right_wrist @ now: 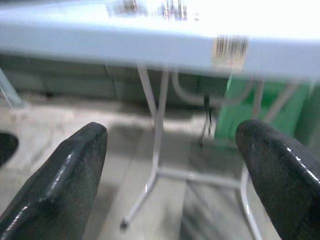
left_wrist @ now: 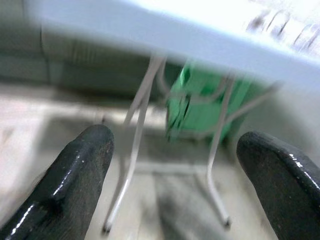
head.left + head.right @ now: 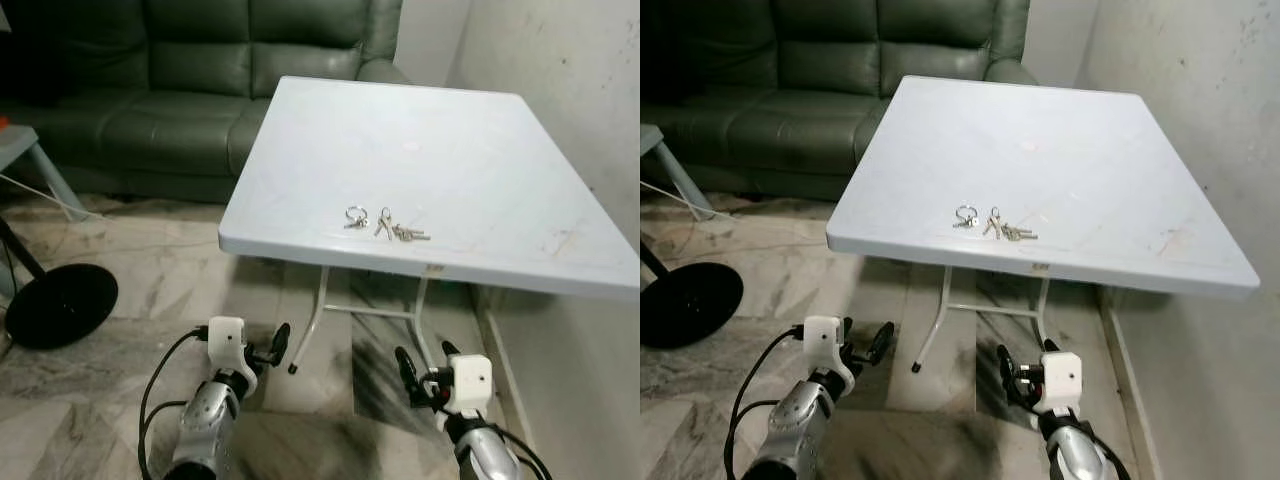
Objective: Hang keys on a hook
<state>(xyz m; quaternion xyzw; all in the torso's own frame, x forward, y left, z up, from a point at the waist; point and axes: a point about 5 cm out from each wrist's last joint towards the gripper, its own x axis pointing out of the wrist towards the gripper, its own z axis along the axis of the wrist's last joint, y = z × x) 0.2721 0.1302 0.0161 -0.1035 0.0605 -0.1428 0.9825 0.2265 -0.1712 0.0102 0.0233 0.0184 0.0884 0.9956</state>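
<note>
While both claws hang low, the keys wait untouched near the worktop front edge.
Right claw and left claw, spread and empty, should rise above the edge, approaching the ring squarely.

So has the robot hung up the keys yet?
Not yet. The keys lie untouched near the front edge of the white table. Both tools, left and right, are open, empty and low in front of the table. Picking up the keys and hanging them are left.
</note>
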